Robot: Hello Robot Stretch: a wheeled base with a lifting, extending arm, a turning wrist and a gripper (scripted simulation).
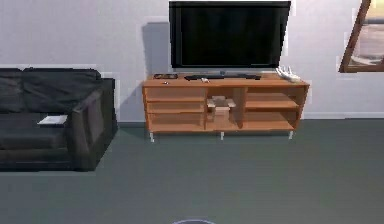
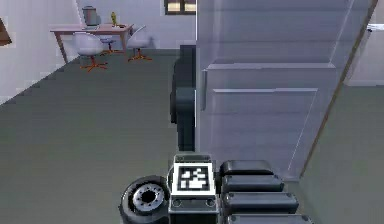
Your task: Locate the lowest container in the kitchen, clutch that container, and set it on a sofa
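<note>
The black sofa [image 1: 50, 115] sits at nine o'clock in the forward view. In the arm side view the gripper [image 2: 146, 198] seems tucked in at six o'clock; I cannot tell how its jaws stand.

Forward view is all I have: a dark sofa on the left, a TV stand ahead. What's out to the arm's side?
Observer: A tall grey door stands near, on the arm side view's right.
Operator: Anything farther out?
Observer: A table with white chairs by the far wall, upper left.
Operator: Does the tool hold anything?
Observer: The tool sits at the bottom edge; I cannot tell whether it holds anything.
</note>
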